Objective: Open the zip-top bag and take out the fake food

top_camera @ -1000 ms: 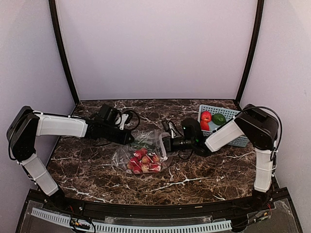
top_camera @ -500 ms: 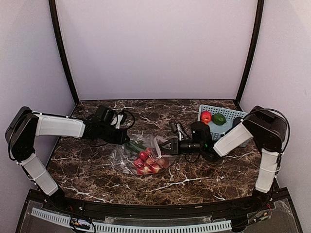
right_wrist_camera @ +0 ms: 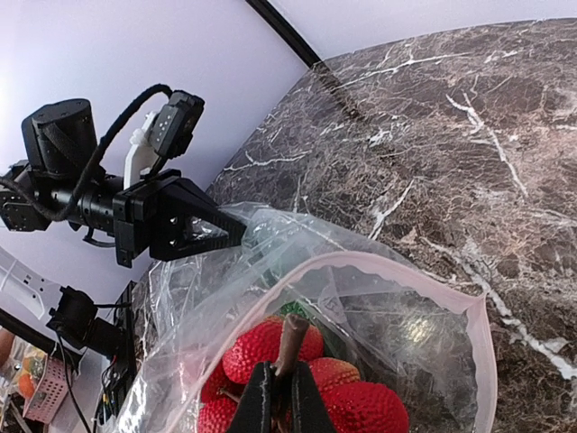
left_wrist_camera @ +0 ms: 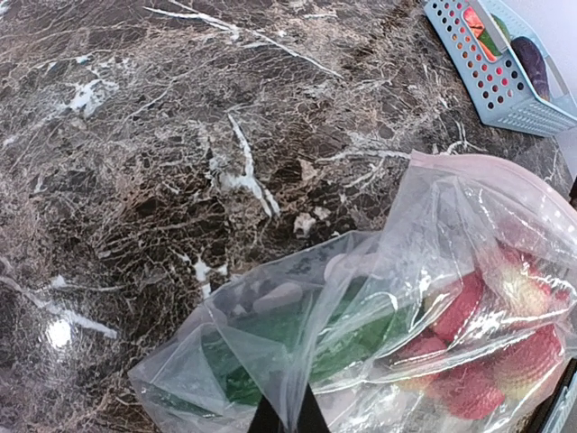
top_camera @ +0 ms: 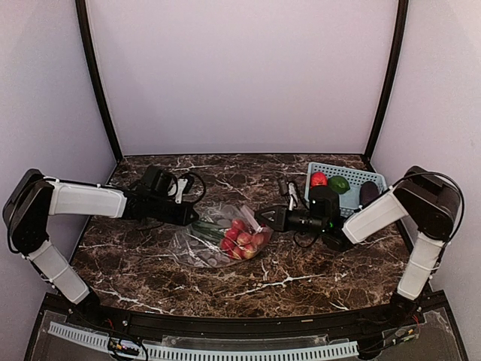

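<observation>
While low, left arm (top_camera: pixel 86 199) and right arm (top_camera: pixel 372 216) outstretched toward zip-top bag (top_camera: pixel 207 242).

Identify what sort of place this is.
Likely a robot test booth: left arm and right arm mounted at a marble-look table, plain lilac walls around it, fake food in a zip-top bag.

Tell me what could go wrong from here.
The left gripper pinches only a thin fold of the bag, so the film may slip out. The right gripper pinches a brown stem inside the bag's open mouth; red fruit lying there could roll onto the table.
</observation>
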